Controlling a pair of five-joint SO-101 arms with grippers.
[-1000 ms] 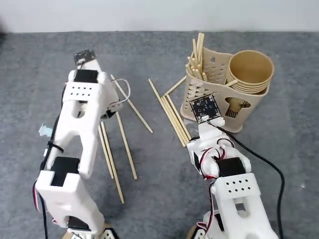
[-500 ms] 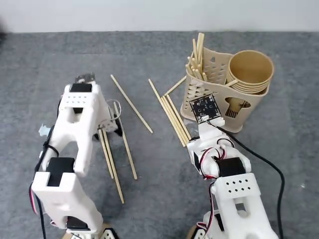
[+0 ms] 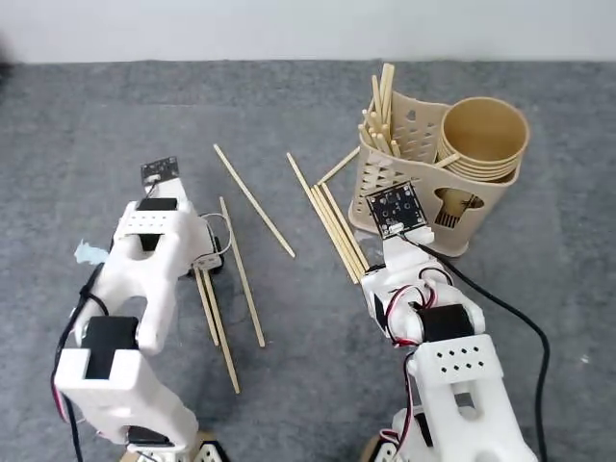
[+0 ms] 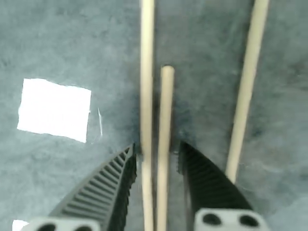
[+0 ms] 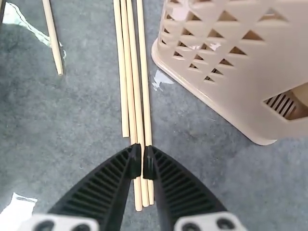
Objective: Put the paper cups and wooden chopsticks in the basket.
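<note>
A pair of wooden chopsticks (image 4: 165, 120) lies on the grey mat, between the fingers of my open left gripper (image 4: 156, 149). A third chopstick (image 4: 245, 96) lies just outside one finger. In the high view my left arm (image 3: 154, 250) stands over these sticks (image 3: 212, 318). My right gripper (image 5: 142, 150) is shut, its tips over a bundle of four chopsticks (image 5: 131, 72) beside the beige basket (image 5: 231, 72). The basket (image 3: 423, 192) holds stacked paper cups (image 3: 484, 135) and several upright chopsticks (image 3: 380, 111).
More loose chopsticks lie on the mat: one slanted (image 3: 253, 200), one beside my left arm (image 3: 241, 271), and the bundle by the basket (image 3: 332, 226). A white scrap (image 4: 53, 109) lies near the left gripper. A black cable (image 3: 510, 318) trails from my right arm.
My left arm has drawn back toward the front of the table and now stands over the pair of chopsticks. The right arm has not moved.
</note>
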